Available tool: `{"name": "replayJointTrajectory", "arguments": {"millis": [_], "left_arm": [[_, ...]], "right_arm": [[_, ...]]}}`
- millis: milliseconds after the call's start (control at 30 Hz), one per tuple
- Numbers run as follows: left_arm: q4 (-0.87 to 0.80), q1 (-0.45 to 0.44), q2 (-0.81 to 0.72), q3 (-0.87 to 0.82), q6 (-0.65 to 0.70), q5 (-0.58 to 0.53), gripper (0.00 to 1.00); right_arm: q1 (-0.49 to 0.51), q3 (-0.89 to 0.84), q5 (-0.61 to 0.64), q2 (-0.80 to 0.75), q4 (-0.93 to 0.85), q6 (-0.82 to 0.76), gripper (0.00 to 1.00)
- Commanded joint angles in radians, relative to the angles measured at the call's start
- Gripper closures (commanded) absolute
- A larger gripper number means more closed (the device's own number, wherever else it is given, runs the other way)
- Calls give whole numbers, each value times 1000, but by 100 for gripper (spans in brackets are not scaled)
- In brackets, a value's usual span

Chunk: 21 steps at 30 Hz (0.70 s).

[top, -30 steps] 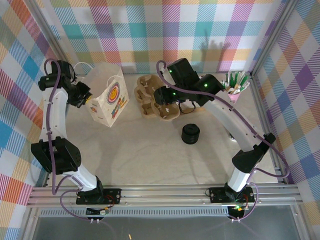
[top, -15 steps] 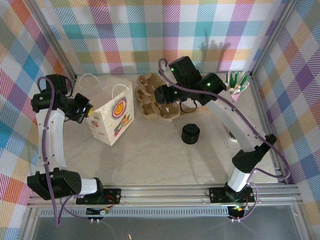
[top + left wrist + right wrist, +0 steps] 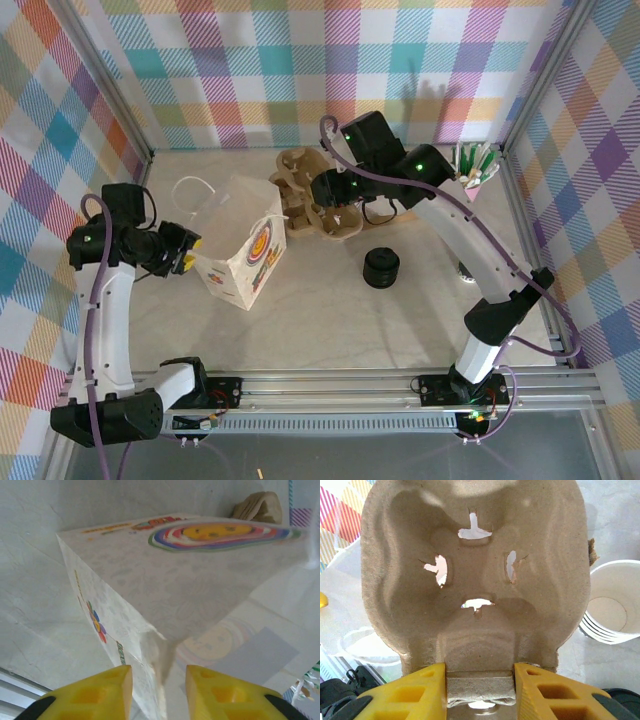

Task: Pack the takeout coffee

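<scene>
While you look down from above, your left gripper [image 3: 190, 256] sits at the left of the table [image 3: 330, 320], right against the near-left corner of the white paper bag [image 3: 245, 258]. Its wrist camera shows you the two yellow fingers [image 3: 100, 690] a narrow way apart. The bag's folded corner edge runs down into the gap, and neither finger presses the paper. The bag stands with its mouth open, one cord handle [image 3: 188, 186] looped out to the far left, and a rainbow-ringed yellow smiley printed on one side.

Your right gripper [image 3: 479, 671] is closed on a moulded pulp cup carrier [image 3: 475, 570]. Both yellow fingers press the tab at its near edge, and the carrier's broad face fronts the wrist camera. From above, that gripper hangs over the far middle of the table, right of the bag, with more pulp carriers [image 3: 292, 170] beside it. Past the held carrier's right edge you see a stack of lidless white paper cups [image 3: 609, 605].

Right of the bag and apart from it stands a squat black ribbed stack [image 3: 381, 267], lids by the look. From above you cannot tell whether a cup sits under that black top, so where the takeout coffee is cannot be told. A pink holder of green-and-white sticks [image 3: 472, 165] stands at the far right.
</scene>
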Motion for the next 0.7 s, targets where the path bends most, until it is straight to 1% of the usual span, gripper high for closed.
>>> {"name": "replayJointTrajectory", "arguments": {"millis": [0,100,167,267,367,467,533,667], "left_arm": [[-122,-6,17,152,84,-86,65],[-171,-6,75,314,178,-117,65],[-181,-7,120,452,243,-150,66],[-104,-6,177,557,361,-140,67],[-17,-8,231,575,440,-104,68],[47,-22,266,551,523,-104,68],[96,-49,265,510,582,-127,68],[121,-81,296,481,710,-113,68]], "right_arm": [[-7,16,-8,-12,-21,10,64],[-7,11,-1,-18,-27,13,64],[-7,8,15,-26,-29,14,64],[-9,3,36,-42,-42,12,64],[-13,-7,49,-61,-56,12,64],[-20,-22,59,-83,-69,13,64],[-26,-40,62,-99,-72,15,64],[-36,-49,59,-115,-98,13,64]]}}
